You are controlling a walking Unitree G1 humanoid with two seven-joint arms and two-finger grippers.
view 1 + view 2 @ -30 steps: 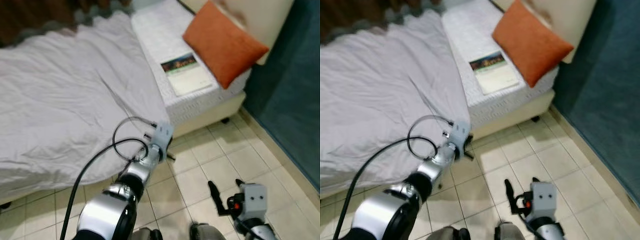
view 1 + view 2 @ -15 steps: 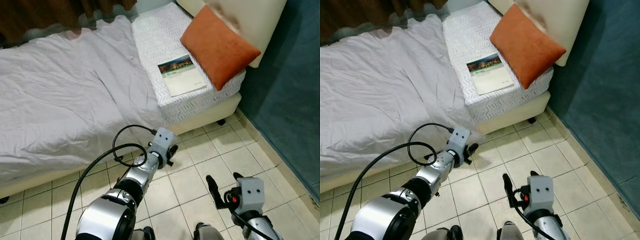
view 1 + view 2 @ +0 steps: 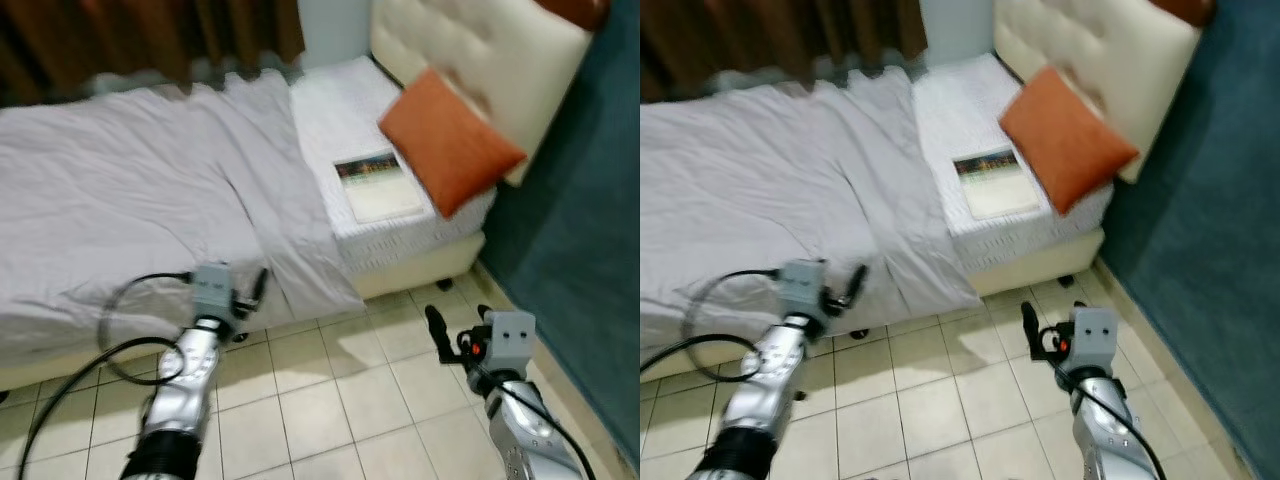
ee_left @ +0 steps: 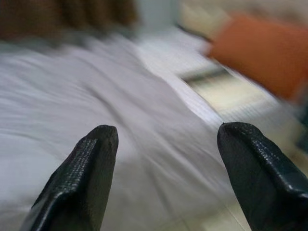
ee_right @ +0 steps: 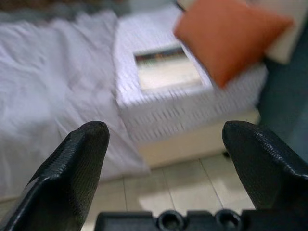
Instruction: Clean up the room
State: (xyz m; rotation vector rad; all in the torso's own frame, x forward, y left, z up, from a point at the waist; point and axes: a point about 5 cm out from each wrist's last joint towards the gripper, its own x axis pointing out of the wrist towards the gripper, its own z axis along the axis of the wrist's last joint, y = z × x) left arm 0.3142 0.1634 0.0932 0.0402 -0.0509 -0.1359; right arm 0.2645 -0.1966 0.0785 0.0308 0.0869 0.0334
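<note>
Since the earlier frame the left gripper [image 3: 258, 285] had swung away from the middle of the tiles toward the bed's [image 3: 452, 265] near side edge, where it hung just over the hem of the grey sheet [image 3: 130, 210], its two black fingers spread wide with nothing between them. The right gripper [image 3: 455, 325] had risen a little above the tiled floor [image 3: 330, 390] near the bed's head-end corner, its fingers parted and unloaded too.

A thin book [image 3: 378, 186] with a dark picture band across its top lay flat on the bare, white quilted mattress [image 3: 330, 120] close to the side edge. Beside it, an orange cushion [image 3: 450, 140] leaned tilted against the cream tufted headboard [image 3: 470, 60]. The crumpled sheet covered the rest of the bed, one flap spilling over the edge toward the floor.

Pale square tiles lay open between both grippers, bounded by a dark teal wall [image 3: 590, 250]. Brown curtains [image 3: 150, 40] hung behind, blurred, possibly pleated.
</note>
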